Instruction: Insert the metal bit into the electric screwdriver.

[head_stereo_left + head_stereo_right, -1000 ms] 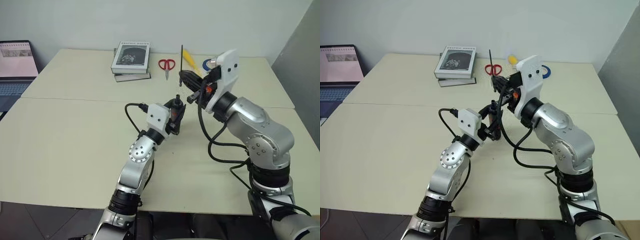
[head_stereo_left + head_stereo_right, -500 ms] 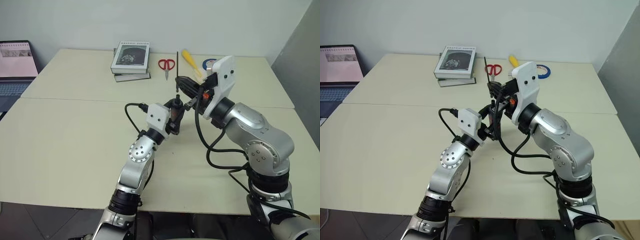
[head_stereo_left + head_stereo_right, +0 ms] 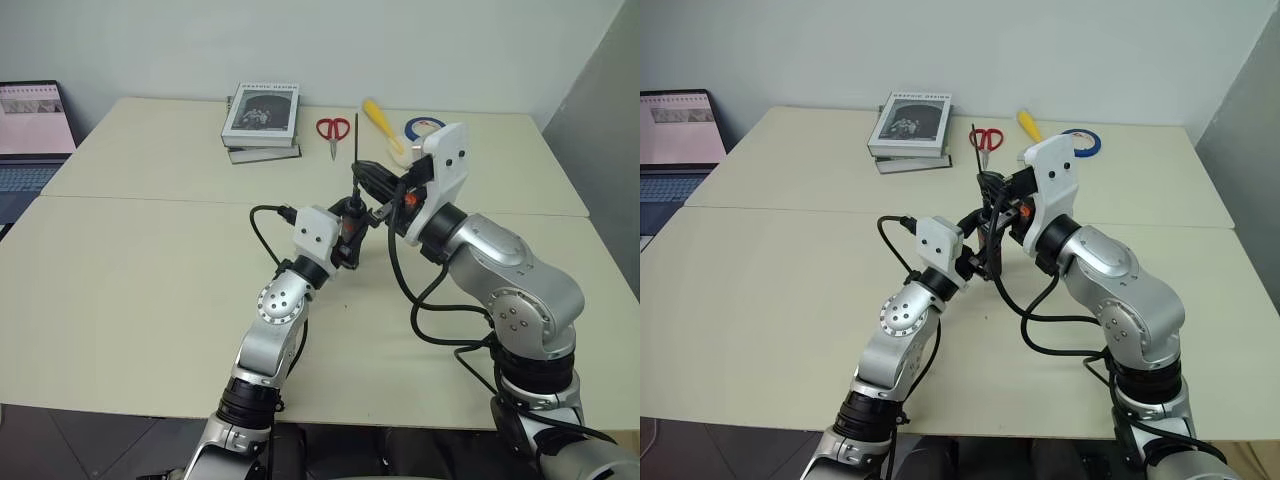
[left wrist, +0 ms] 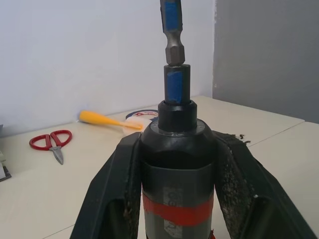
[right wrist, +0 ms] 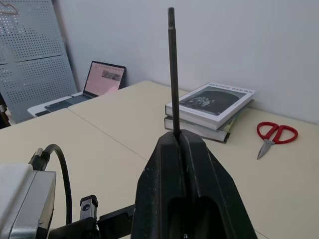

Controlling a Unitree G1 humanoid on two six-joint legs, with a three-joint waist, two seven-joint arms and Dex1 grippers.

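My left gripper (image 3: 348, 232) is shut on the electric screwdriver (image 4: 177, 164), a black cylinder with a red band, and holds it upright above the middle of the table. Its blue tip (image 4: 174, 87) points up. Just to the right, my right gripper (image 3: 364, 178) is shut on the metal bit (image 5: 173, 69), a thin dark rod standing upright. The bit's lower end (image 4: 173, 30) hangs straight over the screwdriver's tip, right at its mouth. Whether the two touch I cannot tell.
At the back of the table (image 3: 150, 260) lie a stack of books (image 3: 262, 120), red-handled scissors (image 3: 334, 130), a yellow-handled brush (image 3: 383, 122) and a blue tape roll (image 3: 424, 126). A laptop (image 3: 30, 130) stands at the far left. A seam crosses the table.
My right gripper has come down and to the left with the bit, bringing it over the screwdriver's tip. The left gripper and screwdriver have stayed put.
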